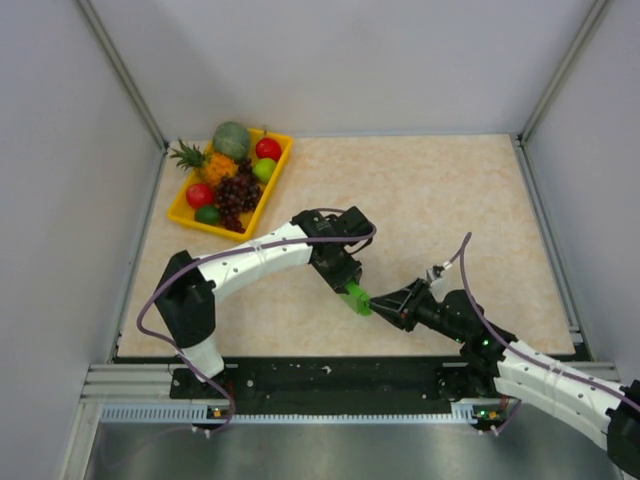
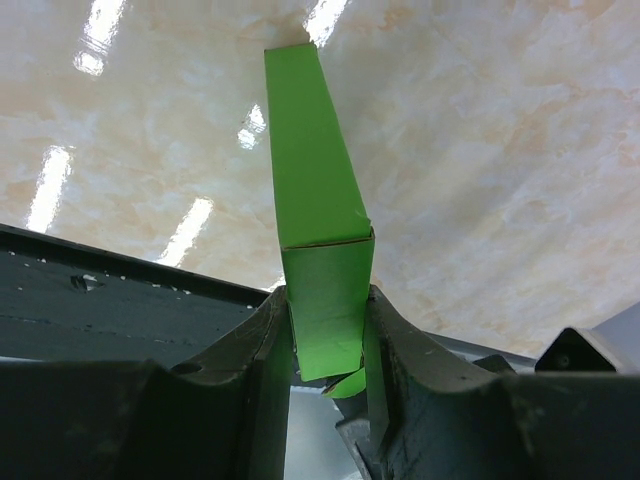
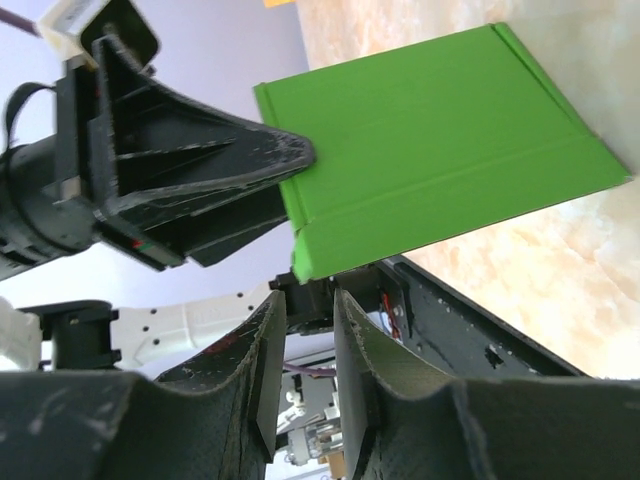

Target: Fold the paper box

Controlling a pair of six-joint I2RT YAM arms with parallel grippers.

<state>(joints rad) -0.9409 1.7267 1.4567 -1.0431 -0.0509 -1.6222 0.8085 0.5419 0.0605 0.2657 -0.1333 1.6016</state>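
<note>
My left pincer [image 2: 328, 310] is clamped on the bright green folded paper box [image 2: 312, 170], held over the marbled beige worktop [image 2: 500, 150]. My right pincer [image 3: 308, 305] stands narrowly parted at its corner; I cannot tell whether it grips.

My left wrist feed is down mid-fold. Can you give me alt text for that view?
The left gripper clamps one end of the green paper box, which extends away from the camera with the beige marbled table behind it. A black base plate crosses the lower left.

Green paper box [image 3: 440, 160] in the left hand [image 3: 293, 163]
</note>
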